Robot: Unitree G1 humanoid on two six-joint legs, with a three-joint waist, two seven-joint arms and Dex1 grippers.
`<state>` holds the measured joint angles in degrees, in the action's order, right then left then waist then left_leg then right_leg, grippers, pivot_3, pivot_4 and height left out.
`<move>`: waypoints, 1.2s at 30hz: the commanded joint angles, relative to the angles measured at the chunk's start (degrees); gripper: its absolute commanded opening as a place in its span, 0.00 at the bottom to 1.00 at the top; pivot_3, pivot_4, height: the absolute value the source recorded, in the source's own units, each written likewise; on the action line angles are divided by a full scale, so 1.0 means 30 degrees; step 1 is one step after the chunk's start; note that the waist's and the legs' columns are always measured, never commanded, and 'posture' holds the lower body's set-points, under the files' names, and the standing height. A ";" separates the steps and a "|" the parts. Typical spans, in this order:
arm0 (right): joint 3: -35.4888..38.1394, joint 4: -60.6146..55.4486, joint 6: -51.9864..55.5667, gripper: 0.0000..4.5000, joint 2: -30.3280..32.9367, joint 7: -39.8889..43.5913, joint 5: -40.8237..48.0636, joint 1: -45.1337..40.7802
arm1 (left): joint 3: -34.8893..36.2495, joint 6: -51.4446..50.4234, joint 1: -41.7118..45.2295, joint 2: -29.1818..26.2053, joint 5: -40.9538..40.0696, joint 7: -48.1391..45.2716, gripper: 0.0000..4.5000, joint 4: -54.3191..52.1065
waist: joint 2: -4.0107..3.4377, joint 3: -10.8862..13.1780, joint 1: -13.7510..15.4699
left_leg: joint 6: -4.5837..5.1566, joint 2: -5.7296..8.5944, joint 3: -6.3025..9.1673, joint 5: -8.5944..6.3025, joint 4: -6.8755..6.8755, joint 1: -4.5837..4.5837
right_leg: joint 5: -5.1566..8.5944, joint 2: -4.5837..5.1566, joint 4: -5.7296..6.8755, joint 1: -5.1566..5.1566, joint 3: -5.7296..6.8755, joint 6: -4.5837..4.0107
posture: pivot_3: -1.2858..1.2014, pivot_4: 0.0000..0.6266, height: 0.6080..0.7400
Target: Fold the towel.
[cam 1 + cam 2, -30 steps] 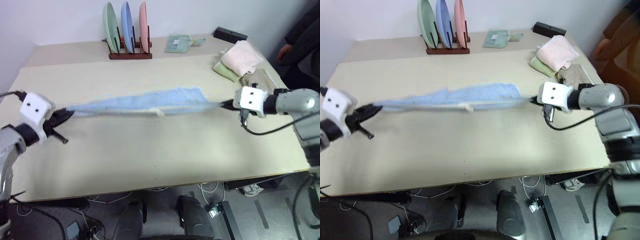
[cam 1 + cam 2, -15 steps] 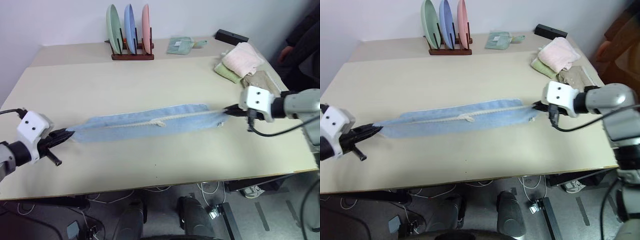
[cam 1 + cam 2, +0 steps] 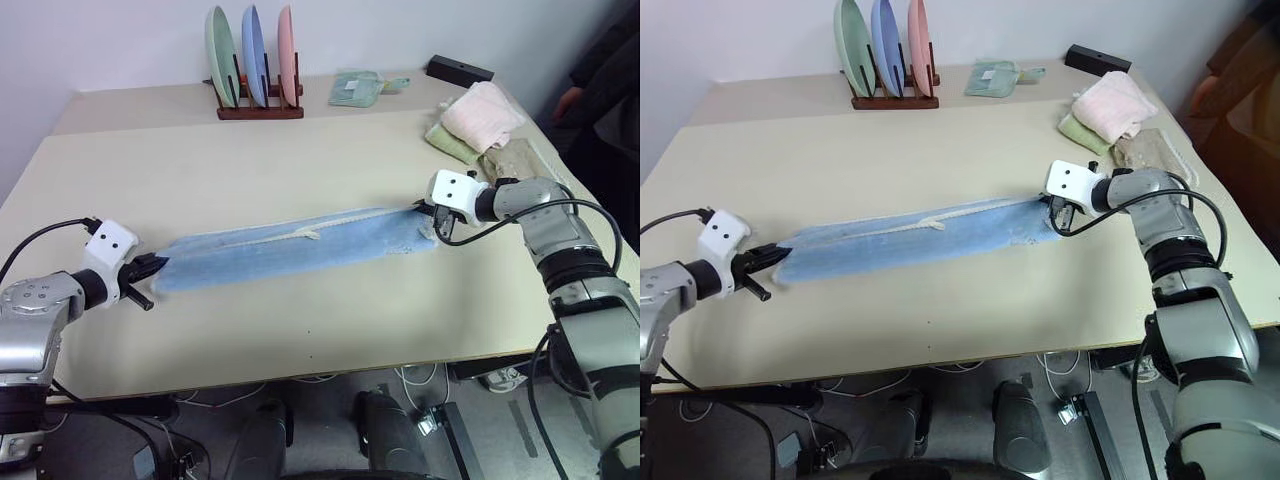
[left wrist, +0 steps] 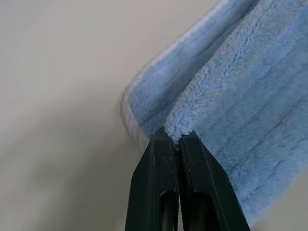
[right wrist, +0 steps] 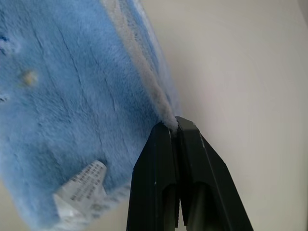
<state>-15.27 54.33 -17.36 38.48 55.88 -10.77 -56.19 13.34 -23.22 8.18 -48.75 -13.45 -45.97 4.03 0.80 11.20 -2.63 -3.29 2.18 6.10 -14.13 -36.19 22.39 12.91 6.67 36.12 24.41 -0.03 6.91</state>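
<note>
Table (image 3: pixel 300 330): plate rack (image 3: pixel 258 60) beyond towel (image 3: pixel 300 250)

Left hand (image 4: pixel 178 137) bottom centre, fingers pinched on folded towel (image 4: pixel 240 106) edge; towel fills right, beige worktop (image 4: pixel 57 96) left.

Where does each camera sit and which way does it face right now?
Left eye view: on the head, looking down over the table; both arms show, each pincer pinching an end of the towel.
Right eye view: same head, same scene.
Left wrist view: along the left pincer, shut on a towel corner.
Right wrist view: along the right pincer, shut on the hem, near the white tag.
Shared: the towel shows in all four.
</note>
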 commanded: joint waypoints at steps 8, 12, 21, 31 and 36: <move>0.0537 0.2488 -0.1198 0.13 -0.0602 -0.1743 -0.0794 -0.1795 | 0.0864 -0.0631 0.0697 0.0588 -0.0891 0.0579 0.14 0.0448 | -0.0001 0.0000 0.0015 | -0.0024 0.0002 0.0006 0.0014 -0.0001 0.0000 | -0.0001 0.0000 0.0009 -0.0001 -0.0001 0.0000 | 0.52 0.24 1.00; 0.0662 0.2784 -0.1463 0.51 -0.0573 -0.2753 -0.0908 -0.2061 | 0.1094 0.0018 0.1412 0.0980 -0.0535 0.1887 0.53 0.1036 | 0.0000 0.0000 -0.0017 | -0.0032 0.0003 0.0013 0.0018 0.0004 -0.0001 | -0.0001 -0.0002 0.0012 0.0000 0.0000 -0.0001 | 0.52 0.24 1.00; 0.1158 0.2748 -0.0944 0.73 -0.0670 -0.6155 -0.1032 -0.1743 | 0.2891 0.0187 0.5168 0.4434 -0.0586 0.8371 0.66 0.3700 | 0.0010 -0.0008 -0.0002 | -0.0067 0.0019 0.0034 0.0040 -0.0005 0.0003 | -0.0020 0.0007 0.0018 -0.0003 0.0007 0.0011 | 0.52 0.24 1.00; 0.6854 -0.8735 1.0199 0.99 0.1044 -0.1266 0.7337 0.4463 | 0.2563 -0.0246 0.2050 0.4648 -0.2205 0.6478 0.66 -0.2393 | 0.0016 -0.0010 0.0269 | -0.0063 0.0015 0.0048 0.0037 -0.0015 0.0021 | -0.0020 0.0007 0.0006 -0.0013 0.0010 0.0012 | 0.52 0.24 1.00; 1.0443 -1.6716 2.1037 0.99 0.0696 -0.2526 1.3324 0.9668 | -0.1122 -0.0357 0.0484 0.5025 -0.2199 0.4487 0.66 -0.7528 | 0.0012 -0.0016 0.0644 | -0.0057 0.0016 0.0040 0.0034 -0.0032 0.0007 | -0.0023 0.0009 0.0002 -0.0043 0.0004 0.0007 | 0.52 0.24 1.00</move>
<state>11.68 10.99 37.08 40.95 50.32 23.02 -28.10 13.64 -24.72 10.08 -33.88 -19.48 -30.49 -12.79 0.84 11.15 -0.70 -3.46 2.22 6.23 -14.03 -36.29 22.41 12.83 6.69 36.12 24.27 -0.02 6.92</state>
